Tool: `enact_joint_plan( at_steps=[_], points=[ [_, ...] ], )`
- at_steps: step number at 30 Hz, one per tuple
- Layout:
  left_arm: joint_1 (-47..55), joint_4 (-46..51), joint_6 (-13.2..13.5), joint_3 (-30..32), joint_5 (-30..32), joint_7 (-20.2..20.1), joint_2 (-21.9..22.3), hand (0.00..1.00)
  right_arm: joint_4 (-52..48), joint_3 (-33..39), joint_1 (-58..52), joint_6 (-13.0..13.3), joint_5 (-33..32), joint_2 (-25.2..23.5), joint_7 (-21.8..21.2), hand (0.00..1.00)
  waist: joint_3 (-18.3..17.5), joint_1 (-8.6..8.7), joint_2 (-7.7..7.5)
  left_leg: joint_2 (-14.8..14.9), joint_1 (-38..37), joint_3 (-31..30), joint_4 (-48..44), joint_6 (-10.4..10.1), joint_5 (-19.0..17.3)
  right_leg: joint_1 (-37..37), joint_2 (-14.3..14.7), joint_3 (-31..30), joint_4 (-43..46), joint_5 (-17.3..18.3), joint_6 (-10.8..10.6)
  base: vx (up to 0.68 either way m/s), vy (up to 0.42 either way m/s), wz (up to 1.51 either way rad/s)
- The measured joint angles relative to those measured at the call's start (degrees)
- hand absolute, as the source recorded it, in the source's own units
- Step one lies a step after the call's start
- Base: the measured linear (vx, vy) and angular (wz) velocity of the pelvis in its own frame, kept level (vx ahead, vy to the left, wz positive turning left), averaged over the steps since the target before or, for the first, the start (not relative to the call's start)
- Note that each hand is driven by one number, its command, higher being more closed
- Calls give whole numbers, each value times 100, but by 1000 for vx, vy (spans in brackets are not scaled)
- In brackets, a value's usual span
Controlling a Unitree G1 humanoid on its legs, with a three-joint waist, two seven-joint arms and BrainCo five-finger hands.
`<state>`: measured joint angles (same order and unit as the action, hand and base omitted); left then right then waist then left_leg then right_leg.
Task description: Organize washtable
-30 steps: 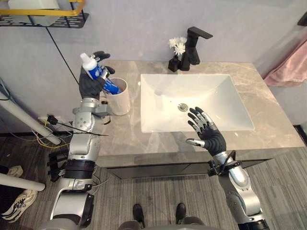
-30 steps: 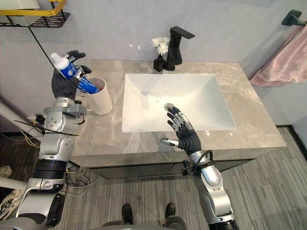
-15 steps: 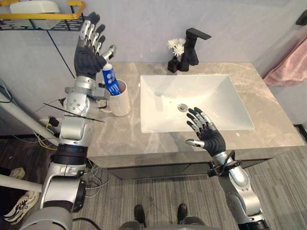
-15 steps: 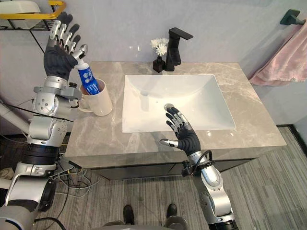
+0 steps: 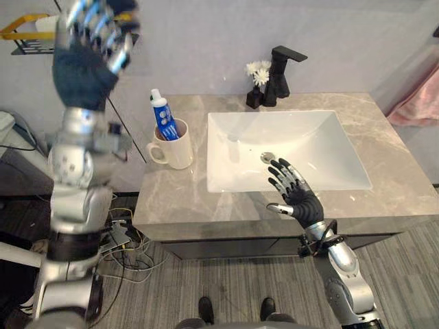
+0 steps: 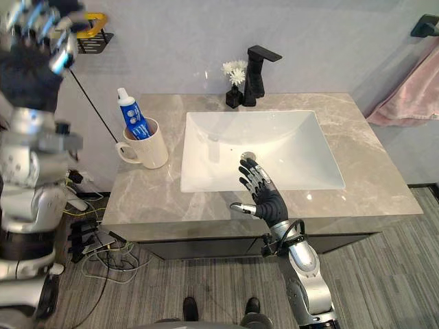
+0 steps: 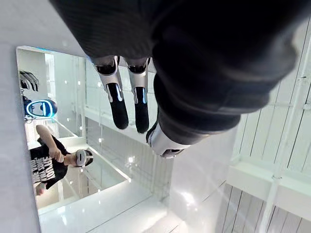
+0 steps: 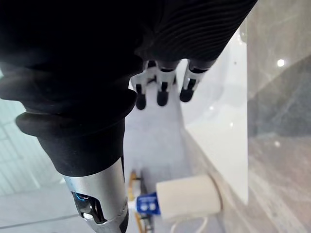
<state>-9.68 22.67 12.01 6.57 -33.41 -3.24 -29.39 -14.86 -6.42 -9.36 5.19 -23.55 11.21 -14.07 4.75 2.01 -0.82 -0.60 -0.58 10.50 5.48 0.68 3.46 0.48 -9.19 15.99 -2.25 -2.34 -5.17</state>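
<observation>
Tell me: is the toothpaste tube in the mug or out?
In: the toothpaste tube stands cap up inside the white mug, lower end below its rim.

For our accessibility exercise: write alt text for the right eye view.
A blue-and-white toothpaste tube stands in a cream mug on a marble washtable, left of the sink; the right hand hovers open over its front edge, the left hand raised.

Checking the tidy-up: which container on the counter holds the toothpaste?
The white handled mug left of the white sink, blue-and-white tube standing inside; the small black vase by the black faucet holds white flowers.
</observation>
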Motion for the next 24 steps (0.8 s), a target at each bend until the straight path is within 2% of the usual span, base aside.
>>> enact_joint_plan(
  at_steps=[3,10,14,16,24],
  points=[
    [851,342,-144,-69,2,-251,499,100,-1,165,-114,-4,72,-160,-92,0,-10,-23,-15,-5,-16,-31,11,-6,1,29,-11,31,5,25,20,-38,0,6],
    [1542,405,-451,-478,41,-487,957,100,-20,255,-243,-94,123,-177,-126,0,-12,1,-18,-26,24,-62,38,-40,-22,14,-51,93,9,40,9,-24,8,3],
    [1570,372,-540,-495,94,-518,1124,100,-25,357,-237,-139,123,-182,-115,0,-20,6,-34,-26,102,-68,27,-36,-20,-63,-58,93,4,33,1,16,2,1],
    [1570,338,-560,-504,225,-519,1126,100,-26,384,-237,-141,123,-182,-102,0,-26,11,-51,-31,114,-63,-1,-5,1,-76,-56,78,-5,-13,-62,63,0,-3],
    [1365,-241,-686,-642,667,-532,1127,100,-448,434,-231,-160,160,-205,-95,0,-2,21,-147,-11,223,64,-1,-5,-25,-183,-12,-48,-74,-41,-56,25,-13,-8]
  ],
)
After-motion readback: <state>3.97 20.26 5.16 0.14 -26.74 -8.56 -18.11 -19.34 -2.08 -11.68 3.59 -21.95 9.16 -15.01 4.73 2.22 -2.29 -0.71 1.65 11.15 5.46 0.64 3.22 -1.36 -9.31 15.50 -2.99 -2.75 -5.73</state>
